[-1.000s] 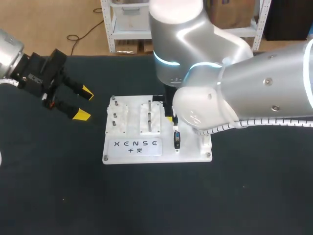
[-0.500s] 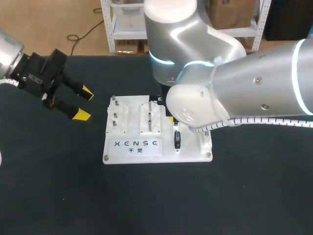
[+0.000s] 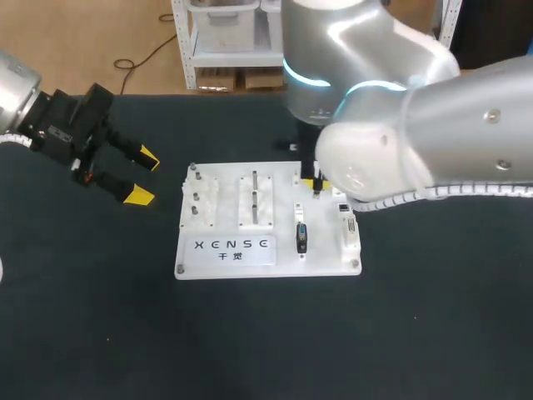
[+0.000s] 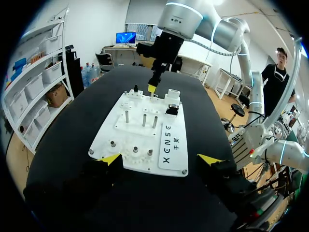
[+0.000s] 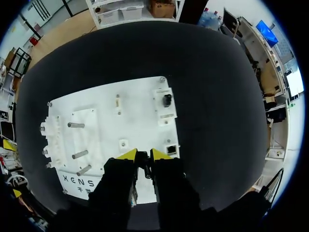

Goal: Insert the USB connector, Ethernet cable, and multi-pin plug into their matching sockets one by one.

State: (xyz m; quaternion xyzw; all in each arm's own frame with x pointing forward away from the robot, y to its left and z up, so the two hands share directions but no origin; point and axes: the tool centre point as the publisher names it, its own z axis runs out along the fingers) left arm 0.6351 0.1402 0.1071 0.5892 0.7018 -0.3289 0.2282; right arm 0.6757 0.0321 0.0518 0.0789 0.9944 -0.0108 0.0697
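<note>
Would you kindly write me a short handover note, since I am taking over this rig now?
Left gripper: jaws open, empty, over the table left of the white board.
Right gripper: jaws shut on a small dark connector above the board's right half; which connector, I cannot tell.
Board: a dark fitting sits near its front; seated plug or bare socket, unclear. The square socket beside the right gripper looks empty.
Done: no insertion confirmed.
Left: seat the held connector, then the others.
</note>
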